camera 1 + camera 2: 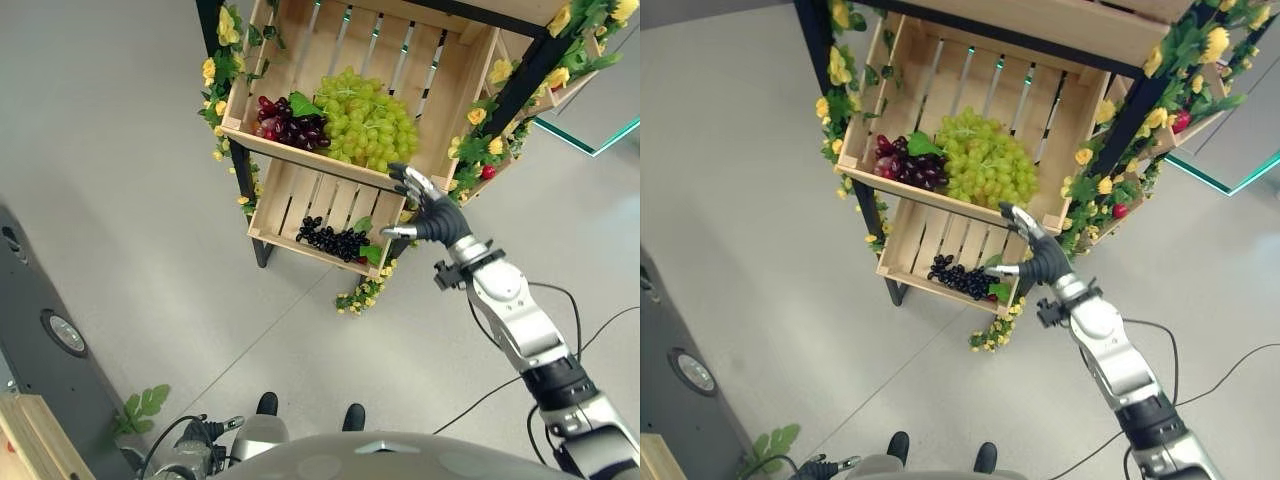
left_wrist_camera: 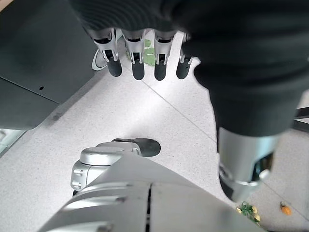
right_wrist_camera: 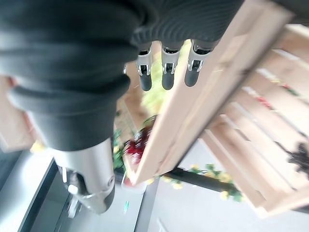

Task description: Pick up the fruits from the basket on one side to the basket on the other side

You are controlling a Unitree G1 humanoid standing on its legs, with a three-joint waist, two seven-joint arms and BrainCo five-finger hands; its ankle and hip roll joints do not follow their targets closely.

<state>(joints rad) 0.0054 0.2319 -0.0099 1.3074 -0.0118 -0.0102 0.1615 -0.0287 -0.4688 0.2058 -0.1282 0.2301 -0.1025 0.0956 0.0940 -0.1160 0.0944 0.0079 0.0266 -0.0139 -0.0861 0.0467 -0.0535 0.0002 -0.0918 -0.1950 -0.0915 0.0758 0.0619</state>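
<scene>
1. Wooden stand with two slatted crates, one above the other, trimmed with yellow flowers (image 1: 222, 25) and leaves.
2. Upper crate (image 1: 300, 30) holds green grapes (image 1: 365, 120), a big heap to its right of centre, and red grapes (image 1: 290, 122), a smaller bunch touching the green ones on their left.
3. Lower crate (image 1: 285, 200) holds black grapes (image 1: 335, 240) near its front rim, with a green leaf at their right end.
4. Right hand (image 1: 432, 212) is raised at the front right corner of the stand, beside the upper crate's front rim, level with the gap between the crates. Fingers are straight and spread, thumb pointing toward the black grapes; it holds nothing. In the right wrist view its fingers (image 3: 166, 72) lie alongside the crate's front board.
5. Left hand (image 2: 145, 29) hangs low over the grey floor (image 1: 120, 150), well apart from the stand; fingers straight, empty.
6. A small orange fruit lies on the floor.
</scene>
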